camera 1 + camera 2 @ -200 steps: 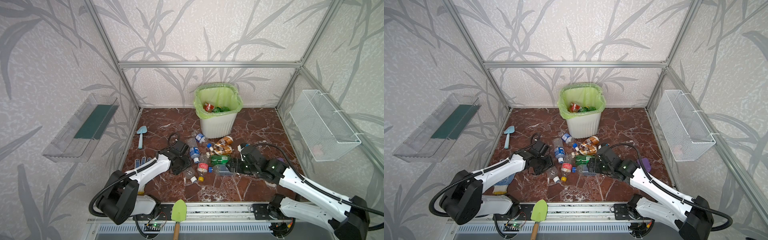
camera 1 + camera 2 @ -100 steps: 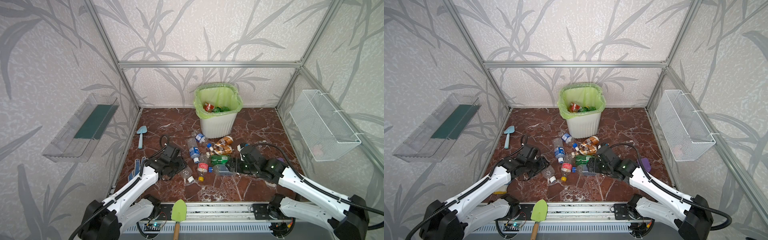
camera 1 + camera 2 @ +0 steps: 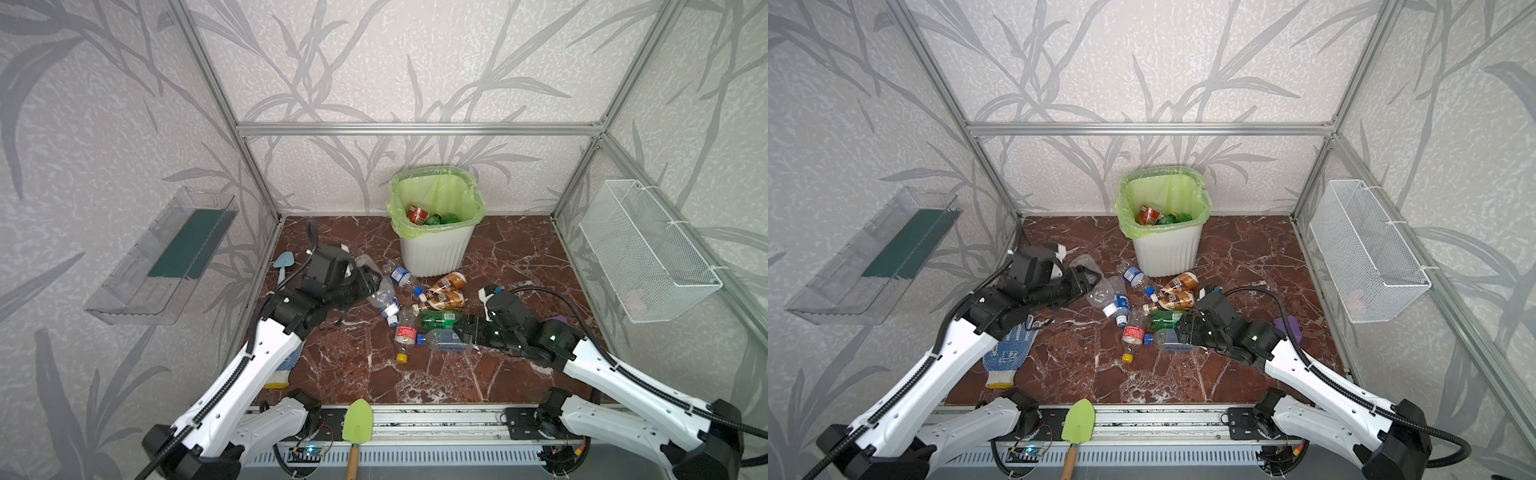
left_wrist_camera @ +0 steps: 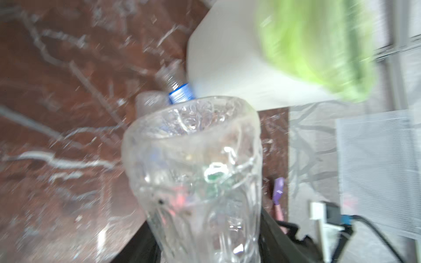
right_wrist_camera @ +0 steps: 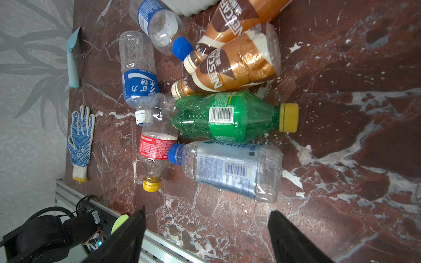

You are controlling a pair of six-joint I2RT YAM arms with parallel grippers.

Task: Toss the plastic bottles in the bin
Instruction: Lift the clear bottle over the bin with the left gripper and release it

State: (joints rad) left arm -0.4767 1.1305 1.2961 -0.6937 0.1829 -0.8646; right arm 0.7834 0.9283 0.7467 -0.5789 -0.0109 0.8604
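The left gripper (image 3: 365,278) is clamped on a clear bottle (image 4: 193,173), lifted off the counter toward the bin (image 3: 436,253) (presumably for dropping in), while the right gripper (image 5: 206,230) hangs apart over the remaining bottles (image 5: 227,113).

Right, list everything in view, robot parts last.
bin: one, white, green-lined, back centre.
binned bottles: count unclear, red-labelled and green, inside bin.
floor bottles: seven, clear, brown, green, before bin.
held bottle: one, clear, left fingers.
spades: three, blue, green, purple, scattered.
glove: one, blue-white, under left arm.
tray: one, clear, left wall.
wire basket: one, white, right wall.
left fingers: shut on held bottle.
right fingers: open, beside floor bottles.
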